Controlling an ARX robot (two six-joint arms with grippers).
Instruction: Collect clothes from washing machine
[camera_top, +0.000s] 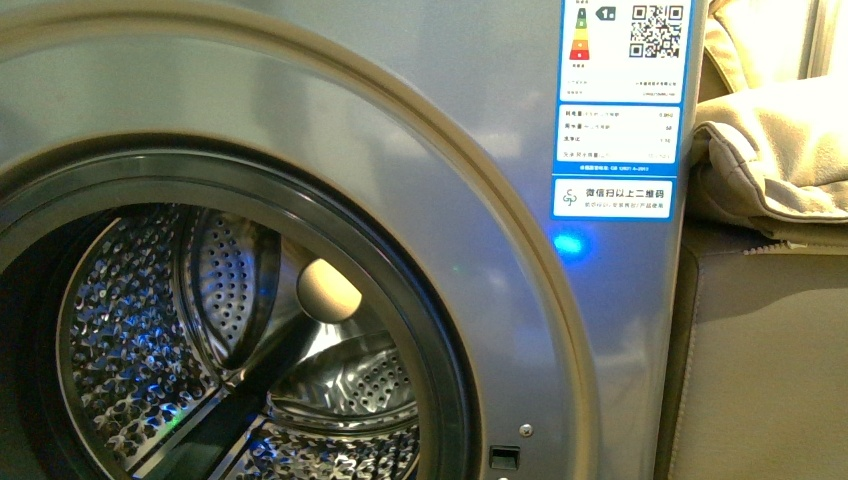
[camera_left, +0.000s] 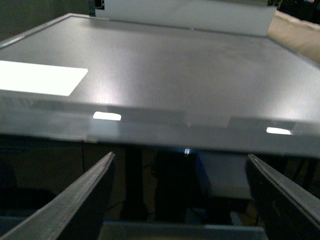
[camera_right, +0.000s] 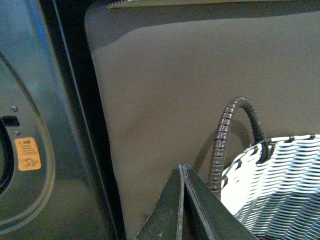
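The washing machine (camera_top: 420, 120) fills the front view, its round porthole at 8 o'clock facing straight toward the camera, the perforated drum (camera_top: 130, 330) running back along that axis; no clothes show inside. The left pincer (camera_left: 182, 200) hangs spread wide in front of a flat grey table. The right pincer (camera_right: 183, 200) is pressed together on nothing, a woven basket (camera_right: 280, 185) at its 3 o'clock and the machine's orange sticker (camera_right: 27, 153) at 9 o'clock.

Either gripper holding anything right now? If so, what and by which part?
Nothing held. Left gripper is open, with only empty space between its fingers. Right gripper is shut with fingers pressed together, no fabric between them, beside the woven basket.
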